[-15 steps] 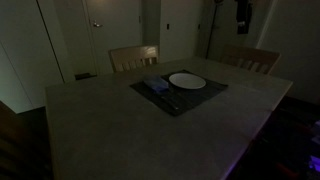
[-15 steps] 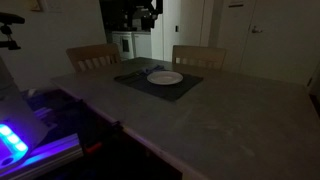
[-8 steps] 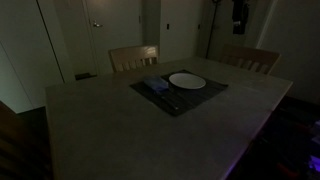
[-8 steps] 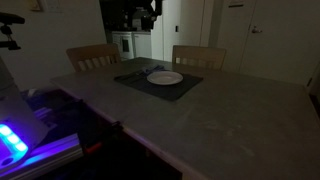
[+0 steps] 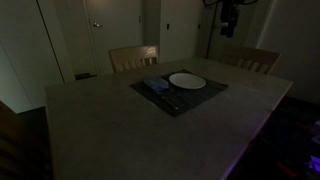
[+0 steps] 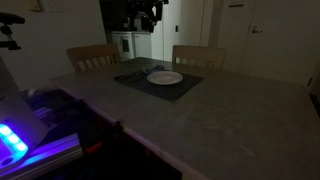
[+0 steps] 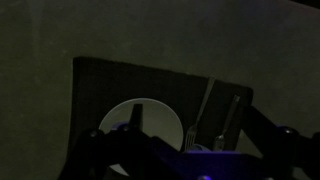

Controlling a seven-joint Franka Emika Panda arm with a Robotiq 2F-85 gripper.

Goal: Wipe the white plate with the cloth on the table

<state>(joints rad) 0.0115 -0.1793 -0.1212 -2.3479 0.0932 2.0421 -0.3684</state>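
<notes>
Bluish-grey cloth [image 5: 155, 86] lies on the dark placemat [image 5: 195, 100] just left of the white plate [image 5: 187, 81], toward the far side of the table [image 5: 120, 130]. High above, the gripper [image 5: 228, 25] has drifted left toward them, jaws spread and empty, so I judge the pickup hasn't begun.

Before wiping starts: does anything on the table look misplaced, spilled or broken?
Nothing stands out. The white plate lies flat on the dark placemat, the cloth beside it; dim light hides details.
</notes>
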